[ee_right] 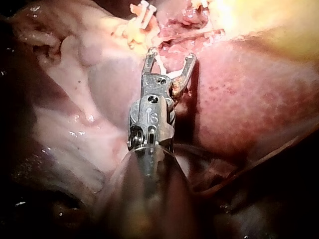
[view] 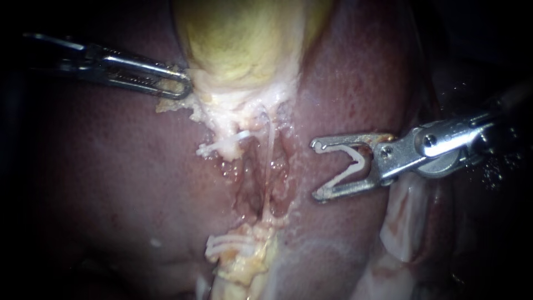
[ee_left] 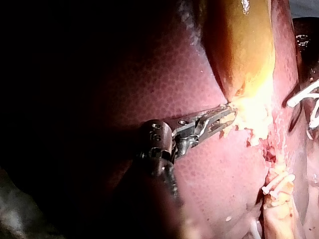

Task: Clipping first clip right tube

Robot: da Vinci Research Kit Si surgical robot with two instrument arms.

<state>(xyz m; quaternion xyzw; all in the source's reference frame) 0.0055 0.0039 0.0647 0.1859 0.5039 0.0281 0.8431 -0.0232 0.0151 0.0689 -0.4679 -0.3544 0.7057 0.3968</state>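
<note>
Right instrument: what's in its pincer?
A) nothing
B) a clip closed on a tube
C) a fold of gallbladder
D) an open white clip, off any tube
D: the right instrument holds an open V-shaped white clip in its pincer, over the liver, short of the tube.

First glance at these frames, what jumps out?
The right instrument holds an open white clip at its tip, over the liver beside the raw cleft where a thin pale tube runs. Above it sits the yellow gallbladder, its lower edge gripped by the left instrument.
</note>
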